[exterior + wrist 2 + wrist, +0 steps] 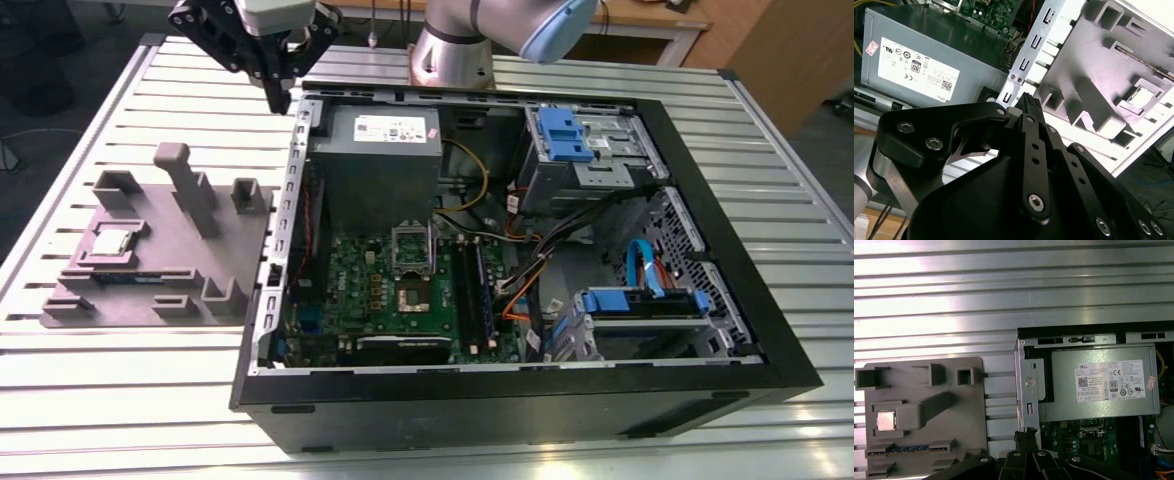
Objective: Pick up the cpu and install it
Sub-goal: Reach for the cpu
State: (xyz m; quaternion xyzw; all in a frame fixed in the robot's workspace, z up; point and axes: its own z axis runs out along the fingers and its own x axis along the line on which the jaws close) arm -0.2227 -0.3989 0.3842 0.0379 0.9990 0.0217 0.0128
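The cpu [111,241] is a small shiny square chip lying in a pocket of the grey tray [187,265], on the exterior view's left; both wrist views show the cpu [1141,97] [885,421] there too. My gripper [279,98] hangs high over the far left corner of the open computer case [534,400], beside the power supply [376,140]. Its black fingers [1026,102] are shut with nothing between them. The motherboard socket [411,285] sits open in the middle of the green board, well away from the gripper [1025,435].
The case stands on a slatted metal table [120,400]. The tray [929,410] has several upright posts [178,170] and a blue-edged part [134,277] in a slot. Cables, blue drive cages [574,135] and the arm's base [451,55] crowd the far and right parts.
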